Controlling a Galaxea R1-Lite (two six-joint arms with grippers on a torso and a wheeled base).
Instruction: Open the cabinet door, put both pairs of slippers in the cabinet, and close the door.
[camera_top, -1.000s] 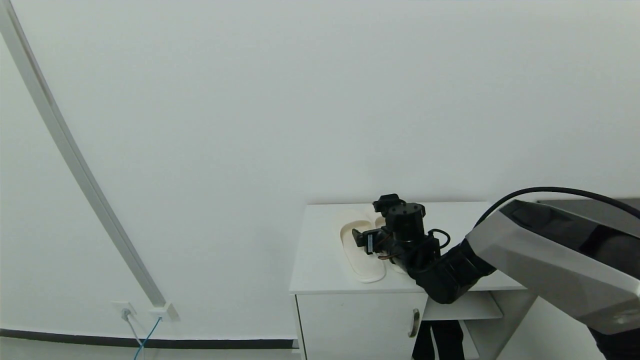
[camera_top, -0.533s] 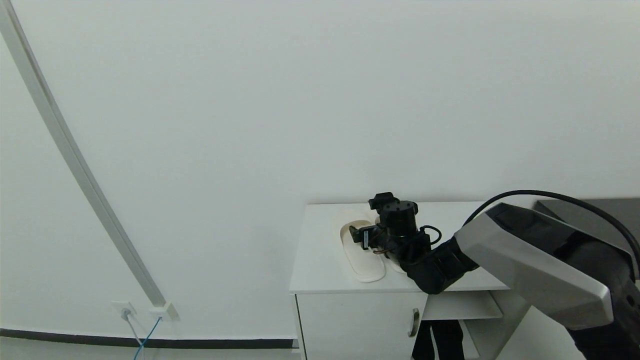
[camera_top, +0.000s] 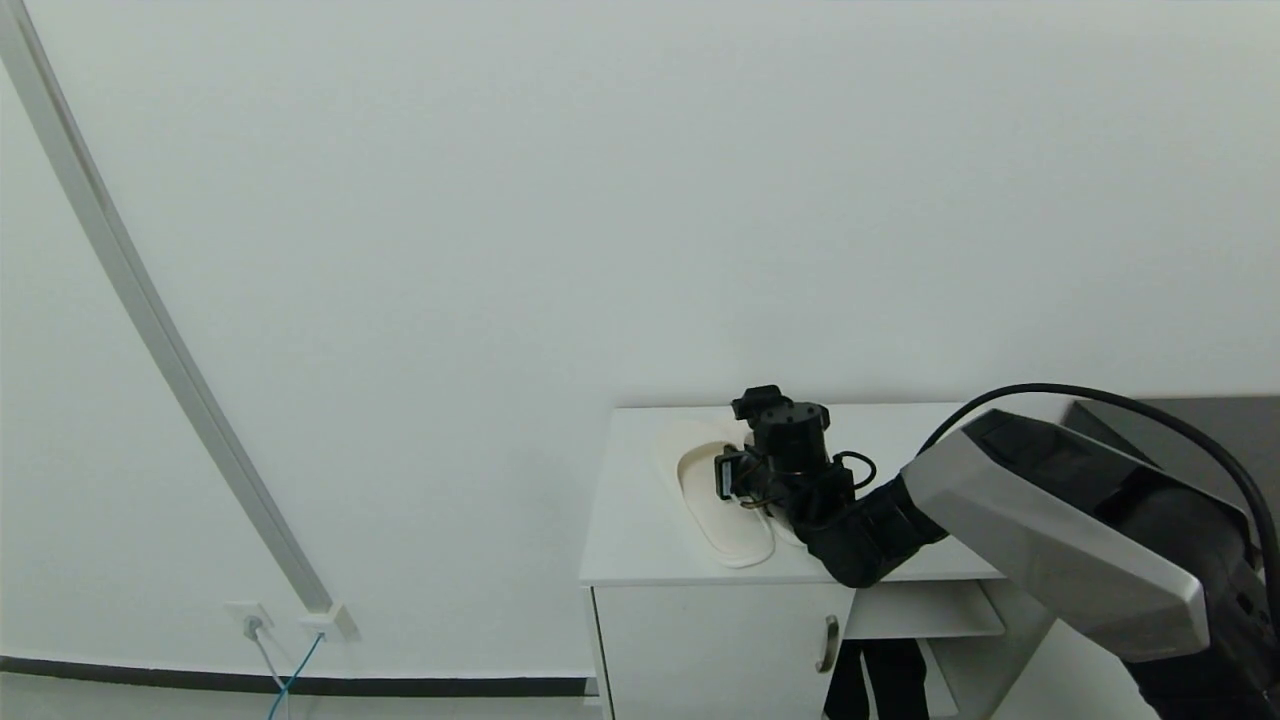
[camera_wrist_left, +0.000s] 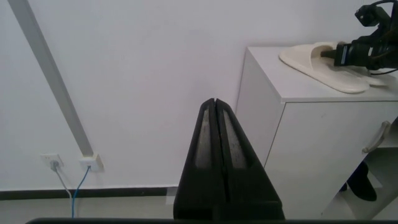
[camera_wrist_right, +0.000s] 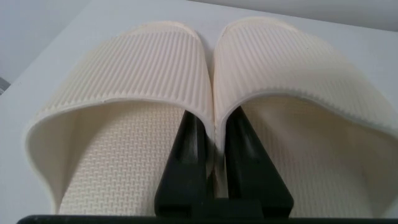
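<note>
A pair of cream slippers (camera_top: 712, 505) lies side by side on top of the white cabinet (camera_top: 640, 520). My right gripper (camera_top: 728, 476) reaches into their openings from the heel end. One finger (camera_wrist_right: 186, 155) sits inside each slipper, and the jaws are closed on the two adjoining strap edges (camera_wrist_right: 213, 93). A dark pair of slippers (camera_top: 880, 680) stands inside the cabinet's open right half. My left gripper (camera_wrist_left: 215, 124) hangs shut and empty, low and left of the cabinet (camera_wrist_left: 311, 137).
The cabinet's left door (camera_top: 720, 650) is closed, its handle (camera_top: 829, 645) beside the open section with a shelf (camera_top: 920, 612). A white wall stands behind. Wall sockets with cables (camera_top: 270, 630) and a slanted conduit (camera_top: 150, 320) are at the left.
My right arm has pushed forward and slightly left, sliding its gripper deeper under the slipper straps. The cream pair has shifted a little to the left.
</note>
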